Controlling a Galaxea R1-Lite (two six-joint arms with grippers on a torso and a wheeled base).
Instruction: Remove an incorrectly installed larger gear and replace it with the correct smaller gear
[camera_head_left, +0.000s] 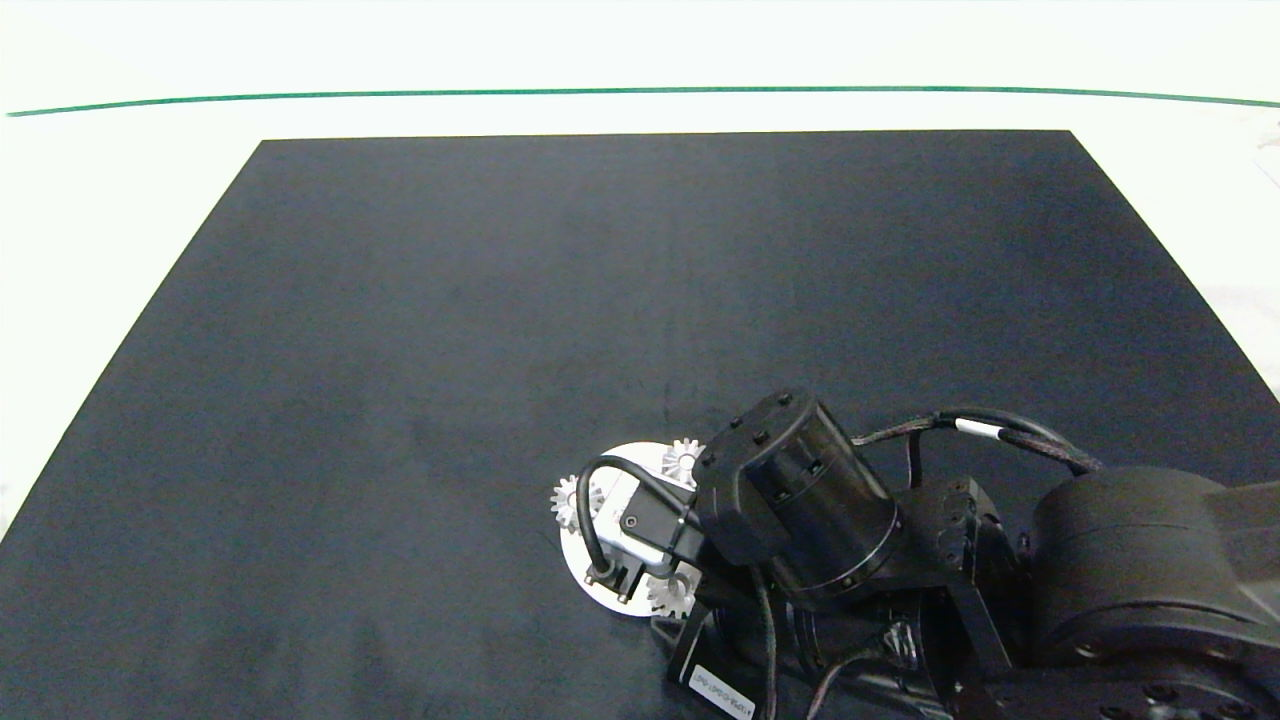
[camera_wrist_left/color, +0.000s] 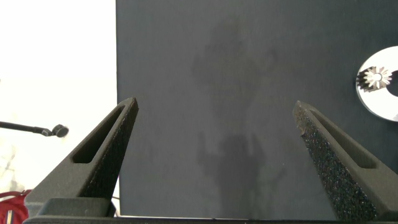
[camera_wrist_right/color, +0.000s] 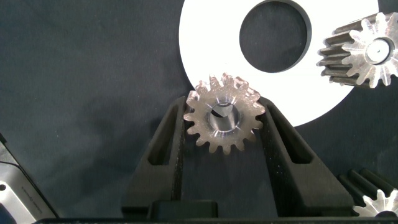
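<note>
Grey-beige gear: the larger gear (camera_wrist_right/color: 223, 116), flat, dull, short blunt teeth, wide round centre hole; edge catches a pinkish tint.
Where: clamped between the right gripper fingers, at the rim of the white disc (camera_wrist_right/color: 205, 56), partly over the disc and partly over the black mat (camera_head_left: 500, 330); cannot tell if it rests on the disc or hangs above it.
Right gripper (camera_wrist_right/color: 224, 134): fingers closed onto the larger gear from both sides, pads (camera_wrist_right/color: 177, 134) touching its teeth; arm comes in from the desk's right side, low over the disc near the front edge of the mat.
White disc: flat ring with a big round hole, mat showing through; lies near the mat's front edge, middle-right.
Fluted silver gears: one (camera_wrist_right/color: 367, 53) on the disc's rim, another (camera_wrist_right/color: 379, 205) just beside the gripper; three (camera_head_left: 572, 500) show around the disc from above.
Smaller gear: cannot pick it out.
Left gripper (camera_wrist_left/color: 214, 134): fingers wide apart, nothing between them, over bare mat well away from the disc.
</note>
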